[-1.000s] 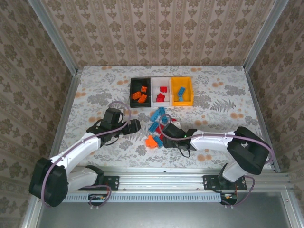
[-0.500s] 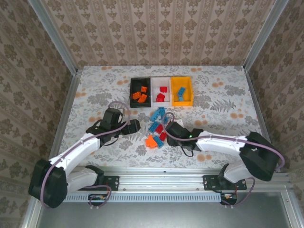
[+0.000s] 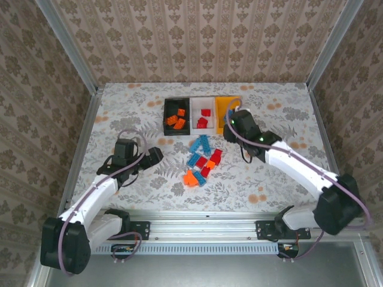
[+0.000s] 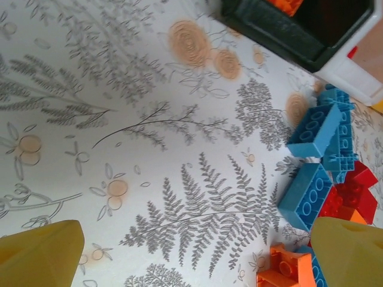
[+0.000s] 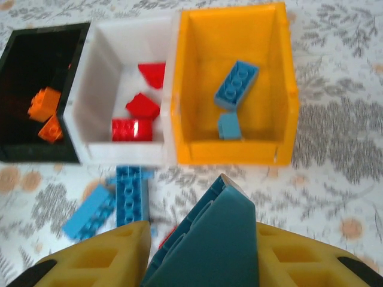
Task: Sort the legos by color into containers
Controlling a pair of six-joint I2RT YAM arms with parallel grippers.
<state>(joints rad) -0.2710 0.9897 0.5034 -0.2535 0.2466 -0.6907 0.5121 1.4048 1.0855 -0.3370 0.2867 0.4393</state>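
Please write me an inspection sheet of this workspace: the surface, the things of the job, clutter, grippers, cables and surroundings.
Surface: table with a floral cover; no spill seen.
Job's things: black bin holds orange bricks; white bin holds red bricks; yellow bin holds blue bricks; loose bricks in blue, red and orange lie heaped before the bins.
Clutter: nothing seen.
Grippers: left gripper open, beside the heap; right gripper shut on a blue brick, near the yellow bin.
Cables: purple cable along each arm; no tangle seen.
Surroundings: wallpapered walls on three sides; metal rail at the near edge.
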